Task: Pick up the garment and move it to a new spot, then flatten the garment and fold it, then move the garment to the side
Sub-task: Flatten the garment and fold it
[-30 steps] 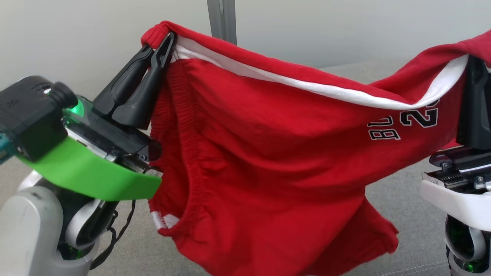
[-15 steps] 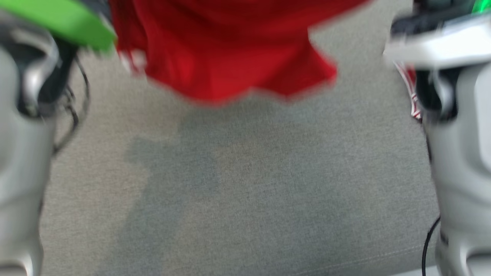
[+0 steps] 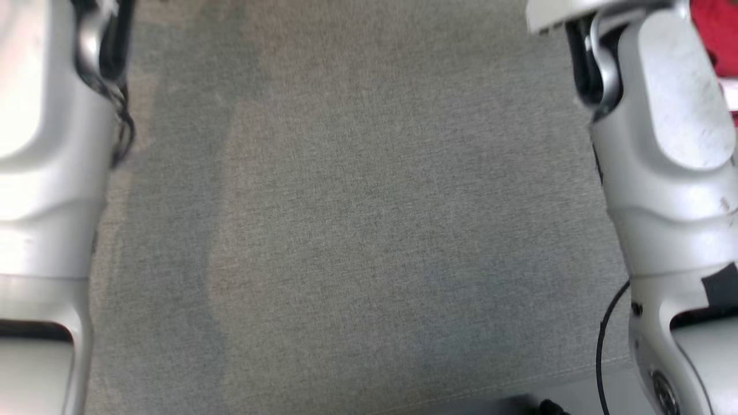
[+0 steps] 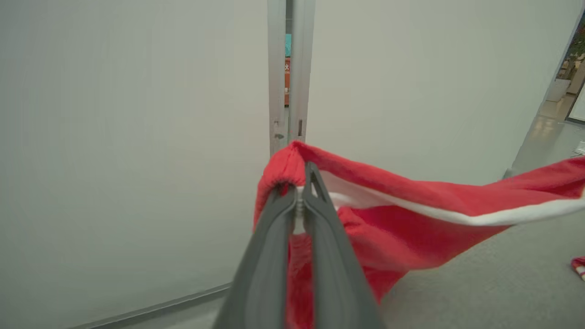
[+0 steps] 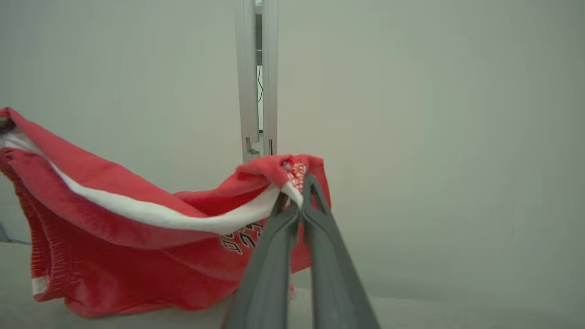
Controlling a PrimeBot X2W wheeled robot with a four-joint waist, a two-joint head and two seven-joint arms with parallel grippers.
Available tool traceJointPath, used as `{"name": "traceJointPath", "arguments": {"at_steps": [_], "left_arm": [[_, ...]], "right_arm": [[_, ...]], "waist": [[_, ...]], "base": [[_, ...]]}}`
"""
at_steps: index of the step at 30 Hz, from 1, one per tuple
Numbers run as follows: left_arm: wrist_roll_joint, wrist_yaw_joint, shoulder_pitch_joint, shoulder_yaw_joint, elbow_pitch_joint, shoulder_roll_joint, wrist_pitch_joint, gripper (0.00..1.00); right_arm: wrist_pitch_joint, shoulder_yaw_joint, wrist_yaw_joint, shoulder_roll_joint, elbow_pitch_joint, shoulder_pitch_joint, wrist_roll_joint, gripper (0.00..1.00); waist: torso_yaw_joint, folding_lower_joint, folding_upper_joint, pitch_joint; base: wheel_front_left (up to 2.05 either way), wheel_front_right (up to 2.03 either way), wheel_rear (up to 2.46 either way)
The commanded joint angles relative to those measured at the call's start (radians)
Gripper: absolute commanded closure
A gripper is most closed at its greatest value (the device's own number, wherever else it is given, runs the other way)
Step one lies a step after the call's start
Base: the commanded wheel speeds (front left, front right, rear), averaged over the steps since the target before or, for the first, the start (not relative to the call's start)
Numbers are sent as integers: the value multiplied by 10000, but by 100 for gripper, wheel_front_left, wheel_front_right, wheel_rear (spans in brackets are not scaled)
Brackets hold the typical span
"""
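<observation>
I observe left claw (image 4: pixel 302 189) and right claw (image 5: pixel 298 197) each clamped on the red garment (image 4: pixel 411 219), hanging slack between them.

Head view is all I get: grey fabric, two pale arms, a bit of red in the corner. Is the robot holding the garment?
Observer: Yes. In the left wrist view, the left gripper is shut on a rolled edge of the red garment.
Operator: And the other arm?
Observer: The right gripper is shut on the opposite end, next to the black printed numbers.
Operator: Is it pulled tight?
Observer: No. It sags in the middle between the two grippers, with a white band running along its top edge.
</observation>
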Motion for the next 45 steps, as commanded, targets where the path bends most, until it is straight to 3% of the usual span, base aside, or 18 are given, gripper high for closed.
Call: {"name": "traceJointPath", "arguments": {"at_steps": [1, 6, 12, 21, 26, 32, 36, 40, 45], "left_arm": [[-162, -73, 289, -86, 158, -44, -282, 100], [-706, -136, 1211, -410, 154, -122, -933, 100], [-1168, -143, 2657, -800, -603, 197, -1245, 100], [-1571, -51, 5841, -836, -2829, 149, -1503, 100], [-1828, 271, 7729, -899, -4286, 381, -1458, 100], [-2208, 1206, 10166, -754, -6607, 844, -1140, 100], [-2332, 1686, 11281, -909, -7628, 1035, -733, 100], [-2508, 1959, 11865, -1058, -7974, 936, -510, 100], [-2654, 1835, 11917, -1339, -7325, 687, -444, 100]], "right_arm": [[-60, 19, -13, -27, -167, 364, 185, 100], [-54, -31, -13, -16, -976, 1800, 741, 100], [-57, -230, -13, -23, -2289, 3706, 1177, 100], [-56, -436, -13, -20, -4417, 6635, 1693, 100], [-58, -363, -13, -24, -5573, 8386, 1849, 100], [-51, -604, -13, -19, -7358, 10533, 1744, 100], [-9, -608, -13, -16, -7914, 11423, 1452, 100], [142, -716, -13, -19, -7851, 11703, 1334, 100], [160, -842, -13, -17, -7301, 11289, 1183, 100]], "waist": [[26, -3, 0, 851], [91, -3, 0, 689], [259, -3, 0, -65], [377, -3, 0, -1757], [305, -3, 0, -2652], [121, -3, 0, -3262], [113, -3, 0, -3306], [272, -3, 0, -3182], [603, -3, 0, -2937]], "base": [[0, 0, 0], [0, 0, 0], [0, 0, 0], [0, 0, 0], [0, 0, 0], [0, 0, 0], [0, 0, 0], [0, 0, 0], [0, 0, 0]]}}
